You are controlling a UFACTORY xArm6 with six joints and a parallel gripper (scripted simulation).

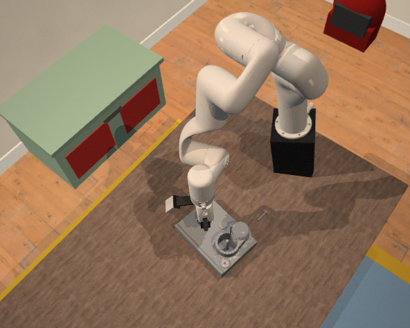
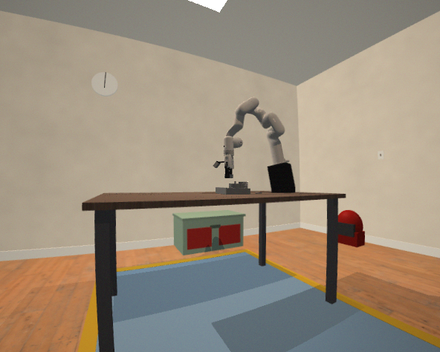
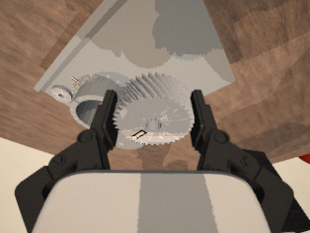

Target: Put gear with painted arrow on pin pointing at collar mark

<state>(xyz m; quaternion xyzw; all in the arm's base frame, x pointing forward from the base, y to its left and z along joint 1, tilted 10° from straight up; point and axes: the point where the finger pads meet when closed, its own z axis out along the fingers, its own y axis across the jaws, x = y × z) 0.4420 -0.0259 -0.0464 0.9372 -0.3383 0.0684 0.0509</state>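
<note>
Currently the gripper [image 3: 154, 117] is clamping the gear [image 3: 153, 115] by its toothed rim. It is hanging above the timing case [image 1: 191, 231], with the collar [image 1: 226, 243] lying toward four o'clock

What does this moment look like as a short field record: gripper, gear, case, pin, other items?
gripper: gripper shut on the gear, above the case
gear: gear clamped between both fingers, off the pin, arrow on its face
case: grey case on the table
pin: pin bare inside the collar
other items: second gear mounted beside the collar; bolt loose on the table
</note>
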